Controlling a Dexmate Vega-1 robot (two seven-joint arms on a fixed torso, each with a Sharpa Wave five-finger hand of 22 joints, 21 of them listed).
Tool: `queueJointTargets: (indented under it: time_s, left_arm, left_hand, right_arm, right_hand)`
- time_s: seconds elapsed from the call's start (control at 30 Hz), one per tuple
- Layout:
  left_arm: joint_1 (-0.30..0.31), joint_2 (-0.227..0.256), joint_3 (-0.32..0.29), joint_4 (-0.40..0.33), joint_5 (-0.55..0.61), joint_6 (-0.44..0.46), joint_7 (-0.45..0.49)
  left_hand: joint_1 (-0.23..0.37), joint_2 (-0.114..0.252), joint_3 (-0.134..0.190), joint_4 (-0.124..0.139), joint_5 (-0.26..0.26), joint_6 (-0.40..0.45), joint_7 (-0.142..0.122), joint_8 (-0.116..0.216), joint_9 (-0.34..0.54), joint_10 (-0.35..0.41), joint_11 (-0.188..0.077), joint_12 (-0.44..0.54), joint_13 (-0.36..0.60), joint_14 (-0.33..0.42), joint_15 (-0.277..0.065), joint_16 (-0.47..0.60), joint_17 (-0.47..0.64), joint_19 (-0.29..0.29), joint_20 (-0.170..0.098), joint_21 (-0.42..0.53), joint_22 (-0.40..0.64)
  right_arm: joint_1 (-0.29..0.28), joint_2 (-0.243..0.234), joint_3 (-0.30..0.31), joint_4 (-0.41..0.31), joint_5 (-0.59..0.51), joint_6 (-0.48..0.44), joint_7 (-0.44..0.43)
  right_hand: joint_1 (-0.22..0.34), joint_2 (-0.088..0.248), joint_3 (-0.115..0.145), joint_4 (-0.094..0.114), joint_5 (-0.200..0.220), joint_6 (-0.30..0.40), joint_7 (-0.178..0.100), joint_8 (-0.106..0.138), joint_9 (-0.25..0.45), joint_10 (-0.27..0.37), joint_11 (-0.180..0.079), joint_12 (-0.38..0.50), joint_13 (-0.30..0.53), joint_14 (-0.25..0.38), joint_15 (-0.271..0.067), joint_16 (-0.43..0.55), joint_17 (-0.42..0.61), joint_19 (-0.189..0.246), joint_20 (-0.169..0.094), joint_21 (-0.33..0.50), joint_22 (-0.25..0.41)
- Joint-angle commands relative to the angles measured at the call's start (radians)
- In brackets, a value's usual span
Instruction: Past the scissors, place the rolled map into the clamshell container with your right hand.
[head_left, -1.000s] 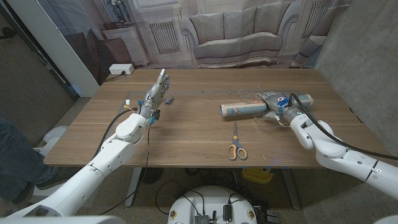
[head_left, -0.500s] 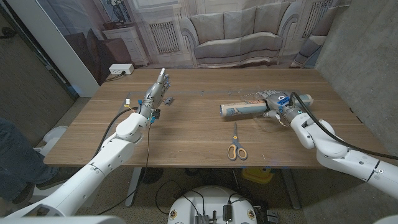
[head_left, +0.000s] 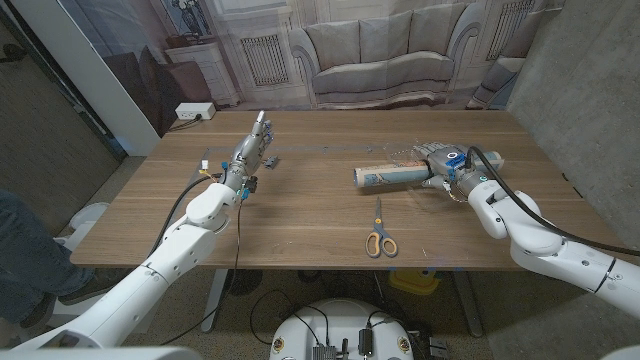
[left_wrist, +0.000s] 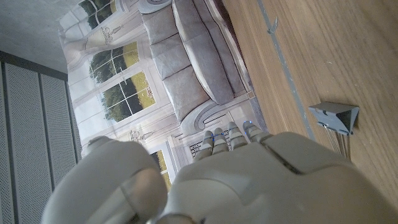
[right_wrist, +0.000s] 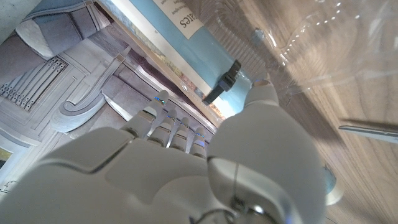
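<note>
The rolled map (head_left: 385, 176), a pale printed tube, lies crosswise on the table right of centre; its blue printed side (right_wrist: 186, 43) shows close up in the right wrist view. My right hand (head_left: 436, 160) sits over the map's right part, fingers (right_wrist: 177, 124) and thumb (right_wrist: 264, 102) reaching to it. Whether they close on it I cannot tell. The clear clamshell container (head_left: 408, 156) glints just behind the map, and its plastic (right_wrist: 323, 56) lies beside the thumb. The scissors (head_left: 379, 232) lie nearer the front edge, yellow handles toward me. My left hand (head_left: 254, 146) stands at the far left, fingers straight, holding nothing.
A small grey clip-like object (head_left: 272, 158) sits on the table by my left hand, also the grey object (left_wrist: 336, 117) in the left wrist view. A white power strip (head_left: 194, 111) lies beyond the far left corner. A person's leg (head_left: 20, 250) shows at the left edge.
My right hand and wrist have shifted slightly toward the far side over the map. The map, the scissors and my left hand stay where they were.
</note>
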Motion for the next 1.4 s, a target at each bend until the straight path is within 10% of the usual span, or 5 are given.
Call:
queueJointTargets:
  time_s: [0.03,1.4]
  left_arm:
    - [0.010,0.000,-0.004,-0.006,0.001,-0.014,0.001]
    - [0.055,0.024,-0.027,-0.048,-0.006,-0.018,0.009]
  left_hand:
    - [0.002,0.008,-0.008,0.000,0.002,0.001,-0.005,-0.003,0.003,-0.002,-0.003,-0.003,0.005,-0.009,-0.003,0.005,0.003,-0.008,0.002,0.001,0.006]
    - [0.004,0.012,-0.015,0.001,0.001,0.002,-0.005,-0.003,0.003,-0.007,0.005,-0.005,0.005,-0.014,0.000,0.004,0.003,-0.010,0.005,0.001,0.006]
  right_arm:
    - [-0.034,-0.021,0.028,-0.042,-0.002,-0.014,-0.004]
    - [-0.110,-0.018,0.136,-0.173,0.093,-0.076,-0.036]
  right_hand:
    - [-0.007,0.001,-0.008,-0.003,0.009,0.005,0.000,0.008,0.001,-0.002,0.003,0.008,0.004,-0.002,-0.019,0.003,-0.001,0.001,-0.046,0.001,0.002]
    - [-0.023,0.004,-0.017,0.005,0.021,0.028,0.007,0.019,0.001,0.005,0.012,0.018,0.003,0.004,-0.020,0.008,-0.002,0.008,-0.047,0.008,0.001]
